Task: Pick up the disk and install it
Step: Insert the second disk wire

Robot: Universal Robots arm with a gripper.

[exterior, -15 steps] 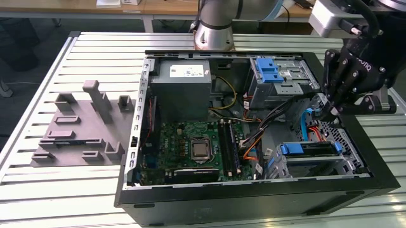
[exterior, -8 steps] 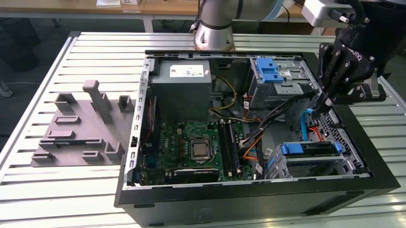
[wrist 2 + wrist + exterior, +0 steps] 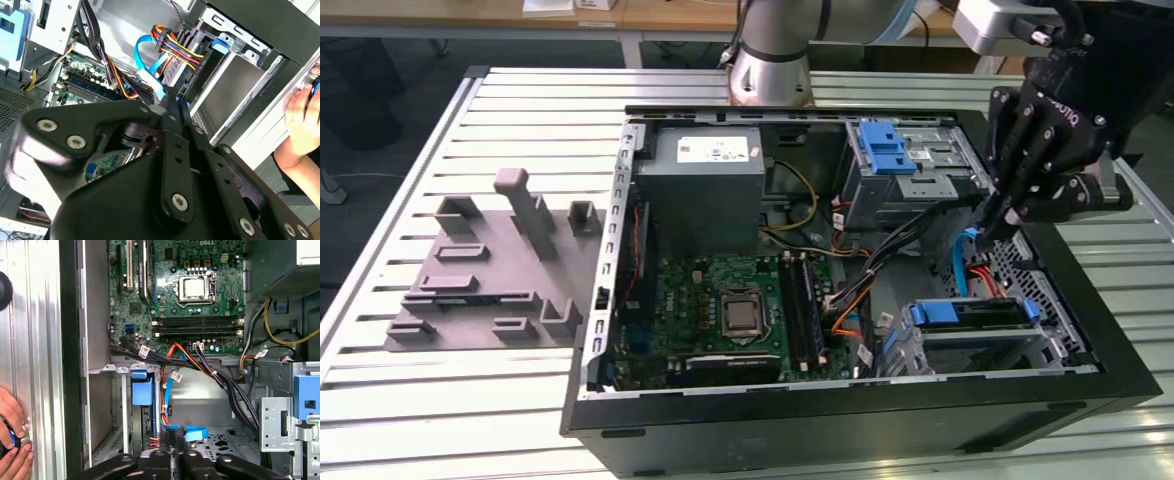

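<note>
Open PC case [image 3: 607, 300] on slatted table [image 3: 454, 420]. Motherboard [image 3: 720, 310] w/ CPU socket [image 3: 197, 287] lies well beyond the jaws; grey PSU box [image 3: 707, 190] further off. Blue flat cable [image 3: 192, 433] just ahead of jaws. Grey fixture block [image 3: 487, 270] outside case, far from jaws.

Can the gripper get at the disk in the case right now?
Probably yes: the gripper hangs close above the disk in the open case, though a blue cable runs between them.

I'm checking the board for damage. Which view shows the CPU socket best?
The first wrist view: the CPU socket faces the camera, unobstructed. The exterior view shows it smaller, at an angle. In the second wrist view the pincer blocks most of the board, so I can't make out the socket.
</note>
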